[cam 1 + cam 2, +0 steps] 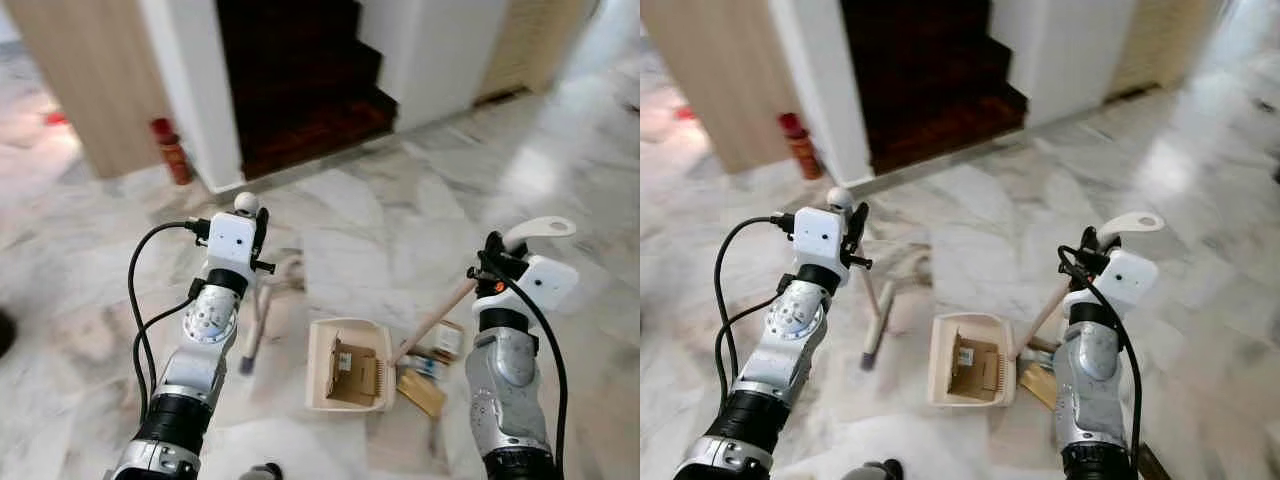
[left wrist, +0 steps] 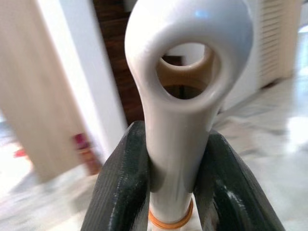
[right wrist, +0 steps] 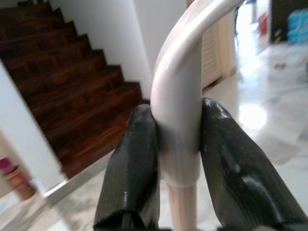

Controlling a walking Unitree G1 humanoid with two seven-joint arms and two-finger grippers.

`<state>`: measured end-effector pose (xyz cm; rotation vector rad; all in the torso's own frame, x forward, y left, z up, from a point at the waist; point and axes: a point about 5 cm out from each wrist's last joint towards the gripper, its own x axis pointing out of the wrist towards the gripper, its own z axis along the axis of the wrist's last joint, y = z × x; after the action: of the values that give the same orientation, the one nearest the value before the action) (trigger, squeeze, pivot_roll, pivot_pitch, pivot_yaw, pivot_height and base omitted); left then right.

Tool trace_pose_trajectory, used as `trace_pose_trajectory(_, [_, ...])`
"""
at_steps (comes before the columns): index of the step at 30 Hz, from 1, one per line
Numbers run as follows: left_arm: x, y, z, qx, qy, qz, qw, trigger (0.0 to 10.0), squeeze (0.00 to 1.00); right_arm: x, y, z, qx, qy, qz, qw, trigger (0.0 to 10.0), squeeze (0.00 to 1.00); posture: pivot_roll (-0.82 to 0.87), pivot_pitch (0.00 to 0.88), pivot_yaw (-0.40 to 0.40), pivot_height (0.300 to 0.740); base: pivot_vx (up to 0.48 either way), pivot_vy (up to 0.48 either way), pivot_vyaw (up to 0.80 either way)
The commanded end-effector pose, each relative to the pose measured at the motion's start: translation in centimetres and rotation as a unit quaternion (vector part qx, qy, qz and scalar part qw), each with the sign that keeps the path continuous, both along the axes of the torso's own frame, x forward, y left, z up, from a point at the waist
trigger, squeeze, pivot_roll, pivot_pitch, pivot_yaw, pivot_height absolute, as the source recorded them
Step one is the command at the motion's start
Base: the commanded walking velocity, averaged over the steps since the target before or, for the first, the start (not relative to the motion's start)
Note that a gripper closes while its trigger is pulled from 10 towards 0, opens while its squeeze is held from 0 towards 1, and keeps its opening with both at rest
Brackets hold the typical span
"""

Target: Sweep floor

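My left gripper is shut on the white, loop-ended top of a broom handle. In the left eye view that handle slants down from the left gripper to its lower end on the marble floor. My right gripper is shut on the curved white handle of the dustpan. Its shaft runs from the right gripper down to the cream dustpan, which lies on the floor between my arms and holds cardboard pieces.
Small boxes and a brown scrap lie just right of the dustpan. Dark wooden stairs rise ahead between white walls. A red canister stands by the left wall. Open marble floor stretches to the right.
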<state>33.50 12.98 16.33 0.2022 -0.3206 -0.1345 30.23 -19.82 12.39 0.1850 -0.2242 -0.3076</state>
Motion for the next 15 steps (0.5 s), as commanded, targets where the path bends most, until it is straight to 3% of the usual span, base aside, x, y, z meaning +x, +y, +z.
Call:
trace_pose_trajectory(1, [-0.03,-0.35,0.99,0.001,-0.027,-0.005,1.0,10.0,0.0,-0.01,-0.26,1.22,0.003,-0.03,-0.003,1.0,10.0,0.0,0.07,0.057,-0.034,0.74,0.0,0.0,0.8])
trace_pose_trajectory(15, [-0.13,-0.18,0.86,0.001,-0.025,-0.001,1.0,10.0,0.0,0.13,-0.02,1.23,0.005,-0.032,0.002,0.999,10.0,0.0,0.07,0.04,-0.033,0.74,0.0,0.0,0.8])
